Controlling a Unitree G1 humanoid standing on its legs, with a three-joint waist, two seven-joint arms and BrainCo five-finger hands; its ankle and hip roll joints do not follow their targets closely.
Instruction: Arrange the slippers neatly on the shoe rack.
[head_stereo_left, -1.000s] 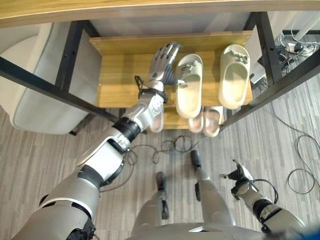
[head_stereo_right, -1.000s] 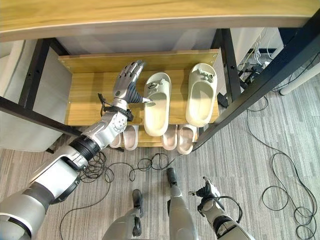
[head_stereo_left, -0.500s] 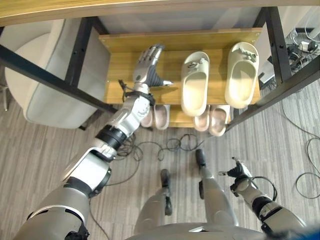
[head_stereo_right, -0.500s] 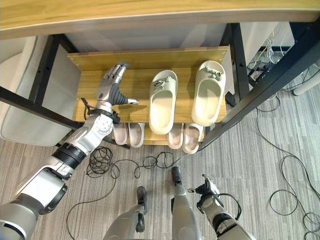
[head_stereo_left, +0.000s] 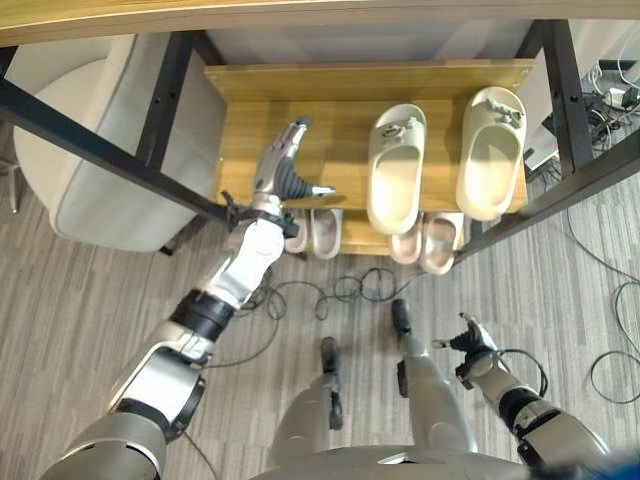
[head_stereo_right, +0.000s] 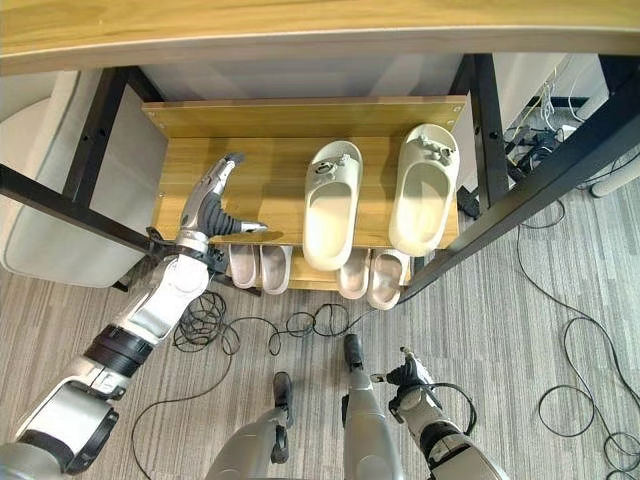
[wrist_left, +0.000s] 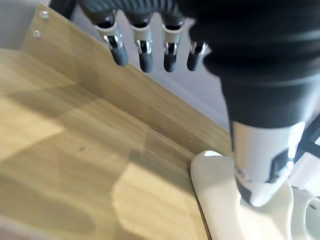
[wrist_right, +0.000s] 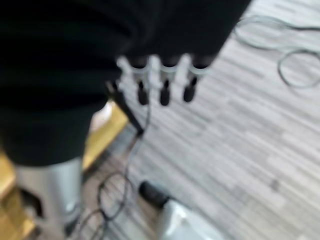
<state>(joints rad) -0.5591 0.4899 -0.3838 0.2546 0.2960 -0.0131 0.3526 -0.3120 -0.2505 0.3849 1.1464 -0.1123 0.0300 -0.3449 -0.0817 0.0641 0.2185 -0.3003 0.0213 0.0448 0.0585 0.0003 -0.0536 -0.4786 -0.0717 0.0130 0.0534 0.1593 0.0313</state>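
Observation:
Two cream slippers stand side by side, toes to the back, on the wooden shoe rack's upper shelf (head_stereo_left: 242, 128): the left one (head_stereo_left: 395, 182) and the right one (head_stereo_left: 490, 165). Two pairs of paler slippers (head_stereo_left: 312, 232) (head_stereo_left: 430, 242) peek out from the lower shelf. My left hand (head_stereo_left: 285, 172) hovers open over the bare left half of the shelf, a hand's width from the left cream slipper. In the left wrist view its fingers (wrist_left: 145, 50) are straight and the thumb (wrist_left: 260, 170) points over that slipper (wrist_left: 225, 205). My right hand (head_stereo_left: 466, 348) hangs open low over the floor, holding nothing.
Black metal table legs (head_stereo_left: 90, 130) (head_stereo_left: 590, 160) slant across both sides of the rack, under a wooden tabletop (head_stereo_left: 300, 10). A pale upholstered seat (head_stereo_left: 90, 190) stands left of the rack. Loose cables (head_stereo_left: 350, 290) lie on the striped grey floor in front.
My left hand has drawn back from the left cream slipper, leftward and toward the shelf's front edge. The view has shifted somewhat. The slippers have stayed put.

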